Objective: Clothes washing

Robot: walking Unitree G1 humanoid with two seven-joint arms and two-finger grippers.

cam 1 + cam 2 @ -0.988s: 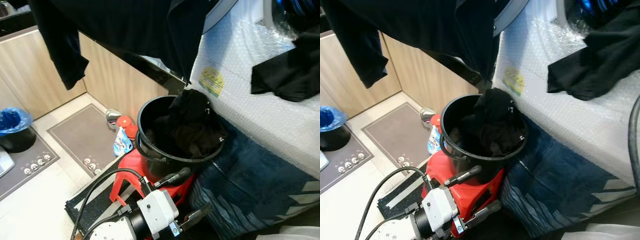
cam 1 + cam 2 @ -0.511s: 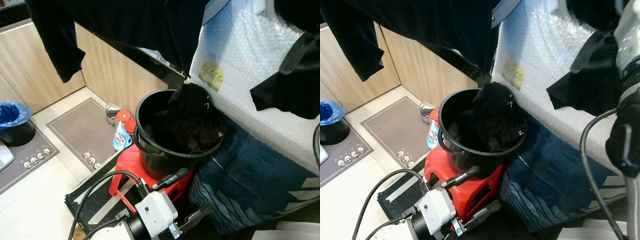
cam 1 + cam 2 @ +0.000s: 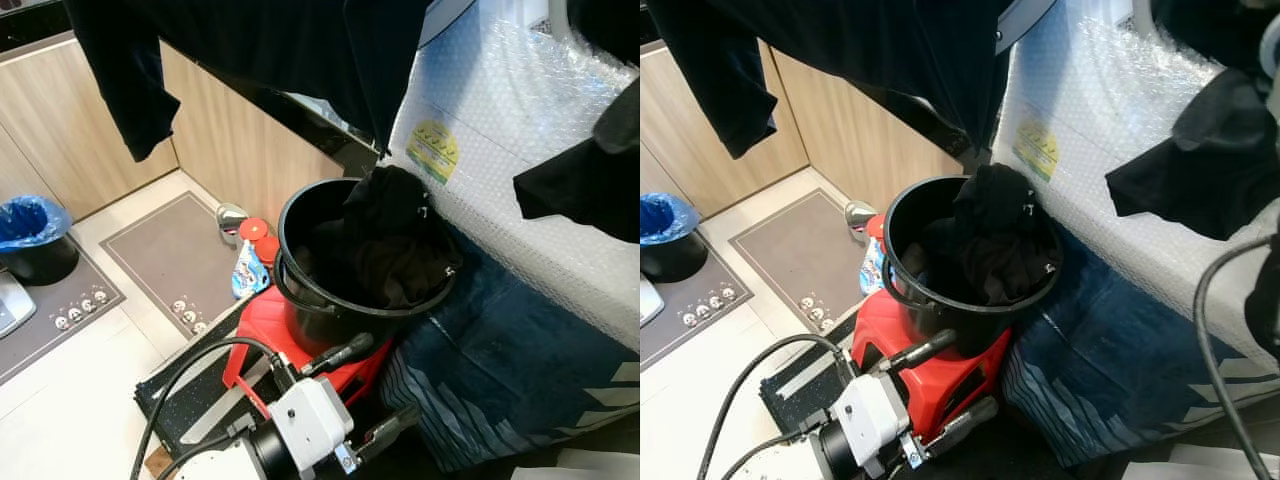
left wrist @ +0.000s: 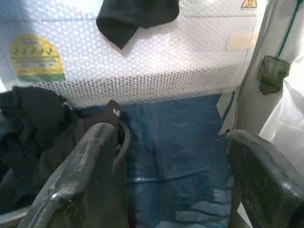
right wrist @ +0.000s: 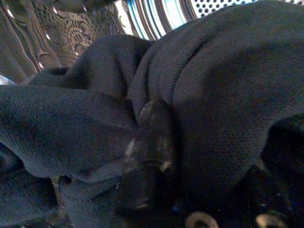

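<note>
Two wrist views, unlike: right gripper [image 5: 199, 156] buried in knitted dark garment [image 5: 228, 71] against perforated steel drum [image 5: 57, 33], fingers pinching the cloth; left gripper [image 4: 166, 175] spread wide near round black bucket [image 3: 310, 310] heaped with dark clothes [image 3: 385, 245], beside bubble-wrapped washer [image 3: 520, 130].

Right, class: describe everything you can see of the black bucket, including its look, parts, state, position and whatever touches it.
The bucket is round, black, seemingly plastic, with a thick rolled rim and a thin handle hanging down its front. It stands upright on a red stool, against a blue cloth draped below a bubble-wrapped washer. Dark clothes fill it, heaped above the rim on the washer side. The left gripper hovers low before it, fingers open.
</note>
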